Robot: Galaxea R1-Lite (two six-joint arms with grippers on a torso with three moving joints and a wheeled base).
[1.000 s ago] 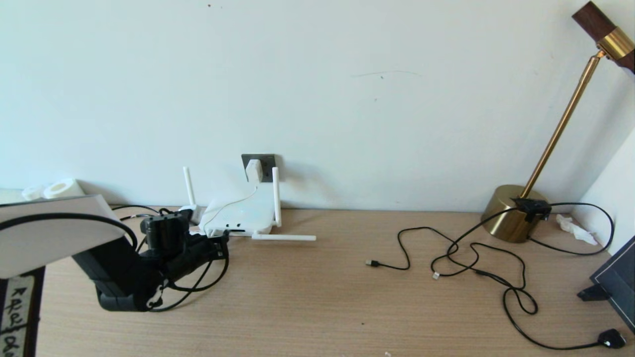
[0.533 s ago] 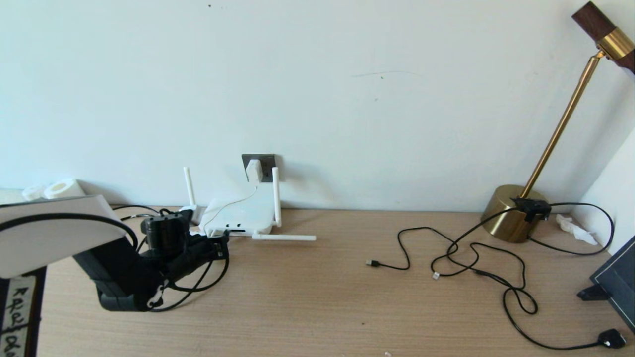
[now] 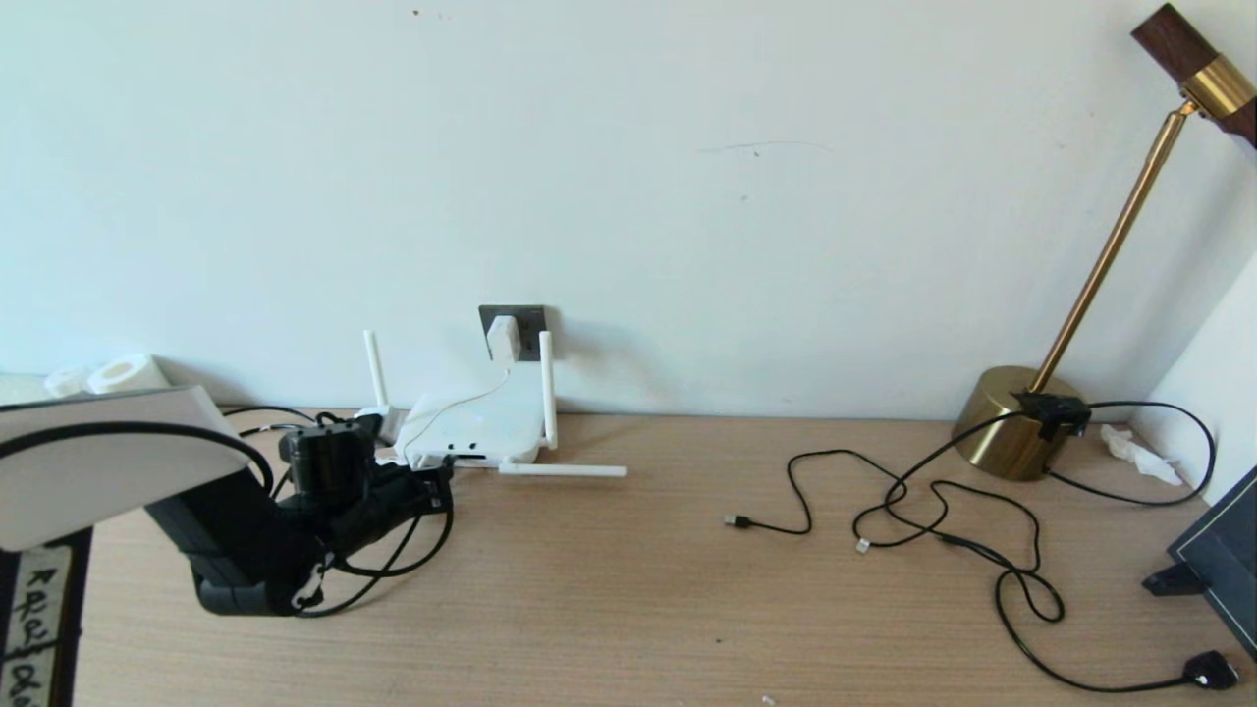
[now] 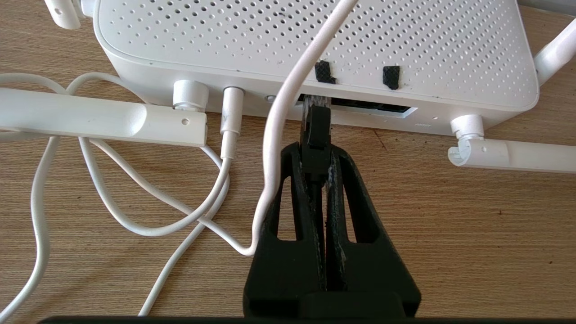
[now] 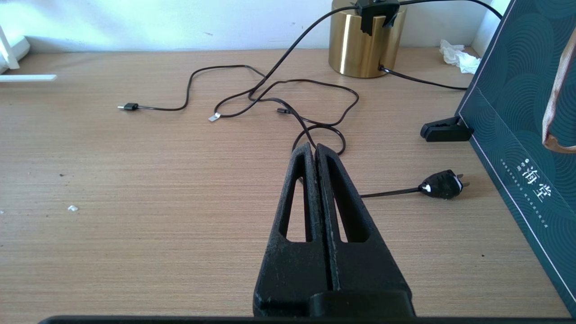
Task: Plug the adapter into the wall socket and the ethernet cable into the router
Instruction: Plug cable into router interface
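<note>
At lower left in the head view, the left gripper [image 4: 317, 155] pinches the ethernet cable [image 4: 316, 130], its clear tip at the router [image 4: 315, 40] port; a skewed push could jam it. The adapter [image 3: 502, 337] sits in the wall socket [image 3: 531, 319]. The right gripper [image 5: 315, 150] is closed and empty.

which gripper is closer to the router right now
Left. The left gripper is right at the router, shut on the ethernet cable at its ports. The right gripper is shut, far off by the loose black cables.
</note>
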